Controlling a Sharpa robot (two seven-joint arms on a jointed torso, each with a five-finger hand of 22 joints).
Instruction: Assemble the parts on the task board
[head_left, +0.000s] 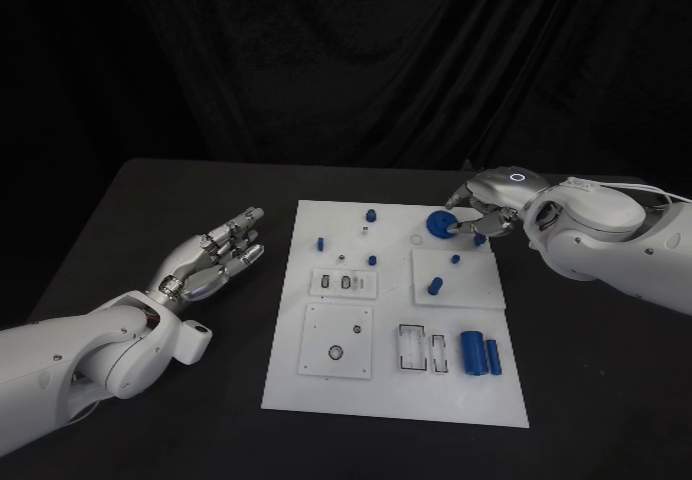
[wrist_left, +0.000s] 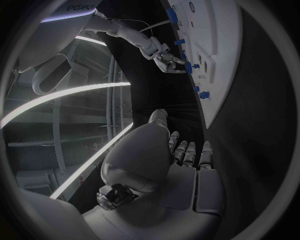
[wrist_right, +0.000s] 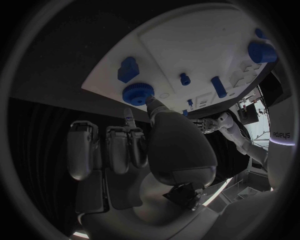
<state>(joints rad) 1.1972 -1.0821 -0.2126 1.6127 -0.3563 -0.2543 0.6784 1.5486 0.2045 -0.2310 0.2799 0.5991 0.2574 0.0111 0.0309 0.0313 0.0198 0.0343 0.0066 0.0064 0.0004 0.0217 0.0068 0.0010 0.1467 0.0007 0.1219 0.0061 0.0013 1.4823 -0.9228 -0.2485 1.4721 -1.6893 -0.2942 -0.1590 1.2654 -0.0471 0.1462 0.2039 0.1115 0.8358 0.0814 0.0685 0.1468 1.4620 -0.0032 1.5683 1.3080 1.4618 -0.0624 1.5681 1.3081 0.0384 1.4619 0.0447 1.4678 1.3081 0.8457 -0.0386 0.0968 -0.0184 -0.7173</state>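
The white task board (head_left: 389, 390) lies mid-table. A blue knurled disc (head_left: 441, 221) sits on its far right part, next to a blue block (head_left: 480, 238). My right hand (head_left: 488, 212) hovers over that corner. In the right wrist view its thumb tip (wrist_right: 153, 103) touches the rim of the disc (wrist_right: 138, 93), while the other fingers (wrist_right: 119, 147) curl in apart from it with nothing in them. The blue block (wrist_right: 128, 69) stands just beyond. My left hand (head_left: 216, 255) is held above the table left of the board, fingers straight and apart, holding nothing.
Small blue pegs (head_left: 371, 214) (head_left: 320, 241) (head_left: 434, 286) stand on the board. Two blue cylinders (head_left: 473, 352) (head_left: 493, 357) lie at its near right. White inset plates (head_left: 336, 340) and slots (head_left: 420, 350) fill its near half. The black table (head_left: 173, 200) surrounds it.
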